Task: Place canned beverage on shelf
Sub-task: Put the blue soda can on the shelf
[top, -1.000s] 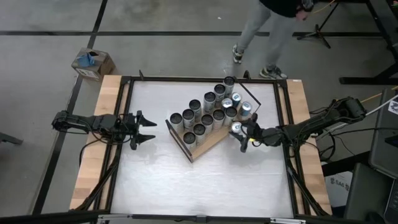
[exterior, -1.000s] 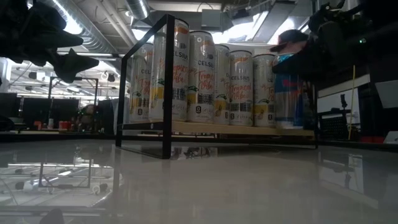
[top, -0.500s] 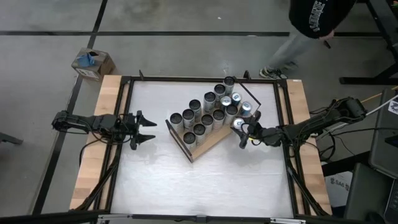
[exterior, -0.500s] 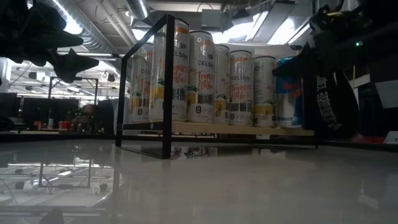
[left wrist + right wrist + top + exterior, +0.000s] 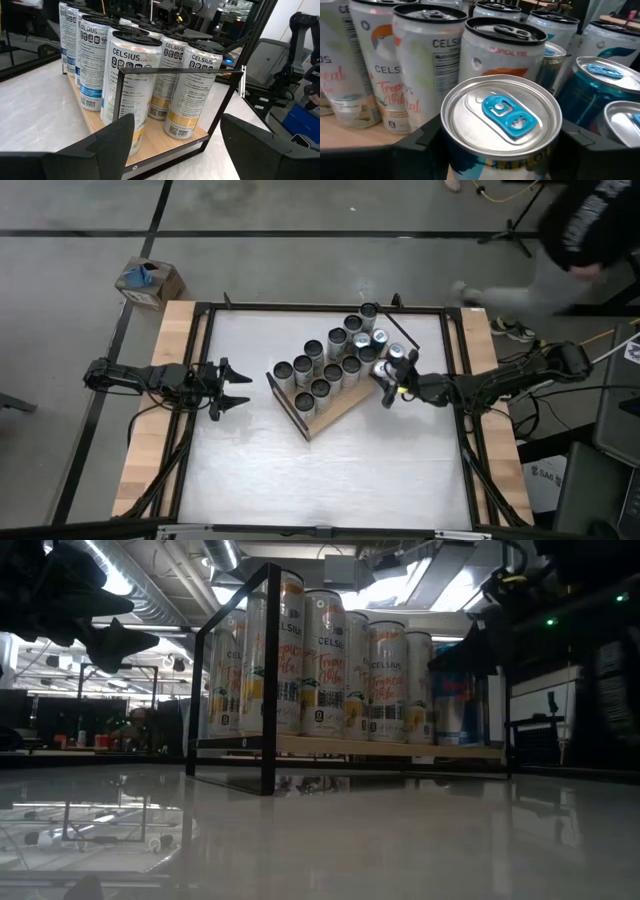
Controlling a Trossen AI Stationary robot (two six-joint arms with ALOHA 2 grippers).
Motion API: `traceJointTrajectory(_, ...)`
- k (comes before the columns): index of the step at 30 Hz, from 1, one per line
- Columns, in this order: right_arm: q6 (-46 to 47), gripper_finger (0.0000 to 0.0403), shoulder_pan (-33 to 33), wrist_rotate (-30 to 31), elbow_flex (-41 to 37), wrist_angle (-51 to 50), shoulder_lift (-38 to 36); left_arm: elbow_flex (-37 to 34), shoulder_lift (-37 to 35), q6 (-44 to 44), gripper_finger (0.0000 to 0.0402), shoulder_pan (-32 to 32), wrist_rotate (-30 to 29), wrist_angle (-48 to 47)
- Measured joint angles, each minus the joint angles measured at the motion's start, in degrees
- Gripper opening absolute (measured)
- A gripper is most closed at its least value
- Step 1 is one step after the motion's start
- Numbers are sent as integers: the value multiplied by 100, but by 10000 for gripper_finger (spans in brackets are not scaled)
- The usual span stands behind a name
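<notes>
1. Right fingers (image 5: 500, 165) are clenched on a blue-tabbed can (image 5: 501, 120), one dark finger on each side of its body; the can stands upright
2. Seen from above, that can (image 5: 383, 374) sits at the right-hand edge of the shelf (image 5: 340, 408), just beside the cans already there, with the right fingers (image 5: 392, 387) reaching in from the bench's right side
3. Right behind it stand tall white Celsius cans (image 5: 497, 55), and other blue-tabbed cans (image 5: 595, 85) stand alongside
4. The shelf lies at an angle near the middle of the white bench (image 5: 300, 480), filled with rows of upright cans (image 5: 330, 365) inside a thin black frame (image 5: 175, 75)
5. Left fingers (image 5: 235, 388) are spread apart and grasp nothing, hovering well apart from the shelf on the bench's left side
6. Beyond the bench a person (image 5: 575, 240) crosses the floor, and a small cardboard box (image 5: 148, 280) sits off the far left corner
</notes>
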Motion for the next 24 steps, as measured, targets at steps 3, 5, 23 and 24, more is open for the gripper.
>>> traceJointTrajectory(3, 1, 234, -176, -206, 0, 42, 0, -2, 2, 0, 289, 2, 0, 0)
traceJointTrajectory(5, 1, 234, -238, -277, 0, 48, 0, -2, 2, 0, 289, 1, 0, 0)
traceJointTrajectory(23, -1, 234, -246, -155, 0, 42, 0, -2, 0, 0, 289, 1, 0, 0)
traceJointTrajectory(24, -1, 234, -246, -156, 0, 42, 0, -2, 2, -1, 289, 2, 0, 0)
